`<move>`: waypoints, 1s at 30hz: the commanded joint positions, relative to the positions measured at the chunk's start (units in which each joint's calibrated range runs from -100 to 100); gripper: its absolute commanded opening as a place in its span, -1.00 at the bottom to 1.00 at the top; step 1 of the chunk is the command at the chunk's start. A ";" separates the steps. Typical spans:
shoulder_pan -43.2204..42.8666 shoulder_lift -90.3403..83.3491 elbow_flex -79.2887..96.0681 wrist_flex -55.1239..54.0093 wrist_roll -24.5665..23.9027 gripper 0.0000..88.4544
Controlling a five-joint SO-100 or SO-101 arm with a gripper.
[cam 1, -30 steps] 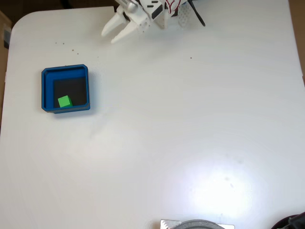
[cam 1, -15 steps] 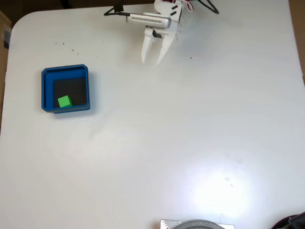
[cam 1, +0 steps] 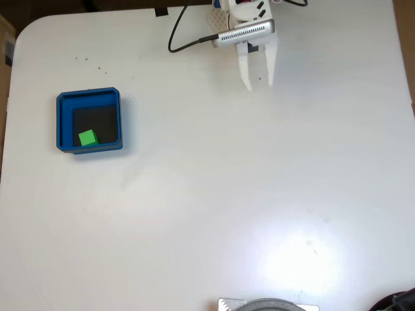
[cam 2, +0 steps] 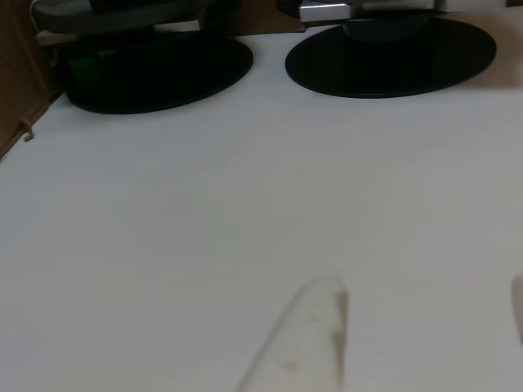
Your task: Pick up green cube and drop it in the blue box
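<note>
Surface point(cam 1: 214, 207) runs white across nearly the whole fixed view, with a rounded corner at top left and its straight edge down the right side. Toward the left sits the blue box point(cam 1: 63, 123), near that left edge but not touching it, and the green cube point(cam 1: 87, 137) lies inside it on the dark floor, in the lower left corner against the walls. Bare white stretches from the box to the right edge and down to the bottom, where a grey round object point(cam 1: 267, 304) pokes in. At top right of centre the pincer point(cam 1: 258, 84) points down the picture, its two white fingers parted by a narrow gap and holding nothing, well apart from the box. A black cable point(cam 1: 188, 26) curves off its left side. Two dark round bases point(cam 2: 391, 55) stand at the far edge in the other view.
</note>
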 commanded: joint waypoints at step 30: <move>-1.55 -1.17 0.54 0.23 -0.20 -0.95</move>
